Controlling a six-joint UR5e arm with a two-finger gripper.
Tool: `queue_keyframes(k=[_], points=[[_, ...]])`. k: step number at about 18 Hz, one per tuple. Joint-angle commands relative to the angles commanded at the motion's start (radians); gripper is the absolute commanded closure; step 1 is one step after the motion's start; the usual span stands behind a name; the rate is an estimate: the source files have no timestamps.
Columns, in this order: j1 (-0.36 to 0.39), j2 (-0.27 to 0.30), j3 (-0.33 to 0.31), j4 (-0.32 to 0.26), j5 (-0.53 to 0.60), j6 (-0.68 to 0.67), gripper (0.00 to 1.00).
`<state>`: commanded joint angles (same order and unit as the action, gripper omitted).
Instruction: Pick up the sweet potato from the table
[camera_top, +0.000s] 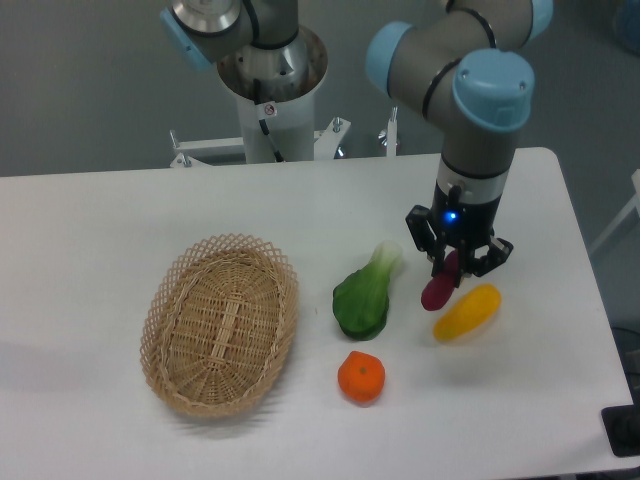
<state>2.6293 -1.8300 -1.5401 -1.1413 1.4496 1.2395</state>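
Note:
The sweet potato (438, 290) is a small dark magenta oblong hanging tilted in the air above the white table (100, 220). My gripper (454, 270) is shut on its upper end, pointing straight down from the wrist. Its lower end hangs free, just left of a yellow-orange vegetable (467, 311) that lies on the table. The fingertips partly hide the upper end of the sweet potato.
A green bok choy (365, 295) lies left of the gripper. A round orange fruit (361, 378) sits in front of it. An oval wicker basket (221, 322) stands on the left half. The arm's base column (272, 90) rises behind the table's back edge.

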Motion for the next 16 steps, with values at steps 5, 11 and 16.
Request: queue_keyframes(k=[5,11,16], points=[[-0.005,0.012,0.002,0.000,-0.023,-0.006,0.67],[-0.005,0.012,0.003,0.003,-0.026,-0.012,0.67],[-0.006,0.011,0.009,0.005,-0.026,-0.012,0.67]])
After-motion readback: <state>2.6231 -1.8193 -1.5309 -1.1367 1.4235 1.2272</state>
